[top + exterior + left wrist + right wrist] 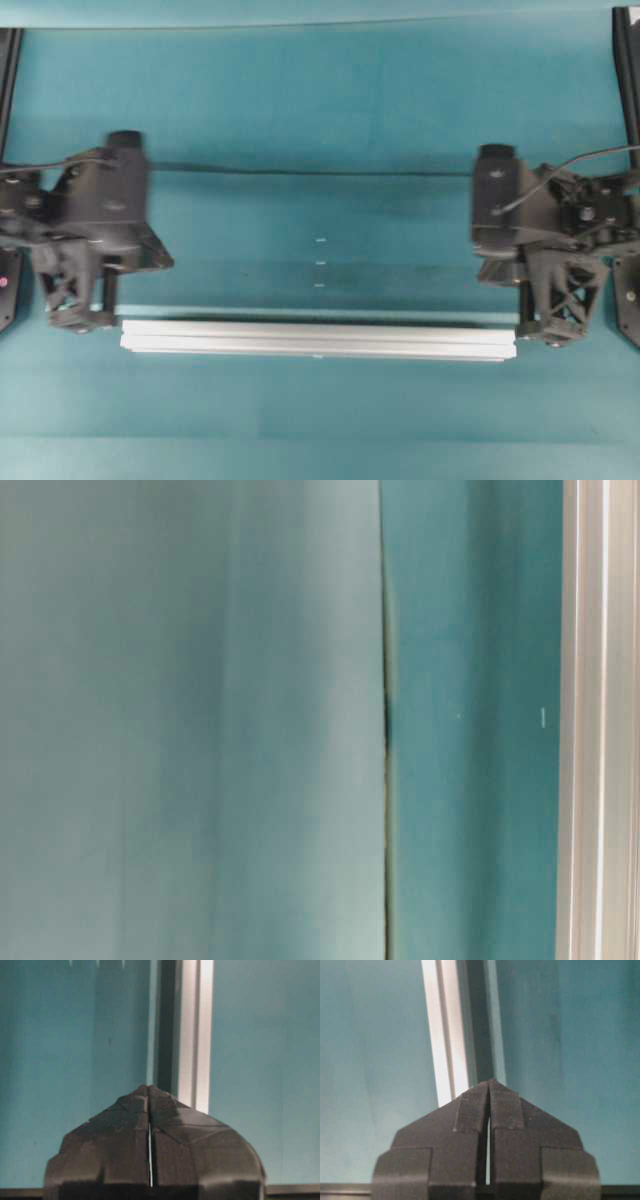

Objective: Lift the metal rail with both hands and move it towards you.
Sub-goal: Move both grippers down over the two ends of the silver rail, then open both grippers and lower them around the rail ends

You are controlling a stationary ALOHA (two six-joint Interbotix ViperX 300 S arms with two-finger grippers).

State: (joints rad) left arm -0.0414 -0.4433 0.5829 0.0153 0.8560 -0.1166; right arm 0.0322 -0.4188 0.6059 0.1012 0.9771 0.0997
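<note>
Overhead view shows the metal rail (318,339) lying flat and crosswise on the teal table (330,110), low in the frame. Just off its left end sits the left gripper (82,318), and off its right end the right gripper (540,326). Both wrist views show each gripper's fingers pressed together, holding nothing, with the rail running away ahead of them.
</note>
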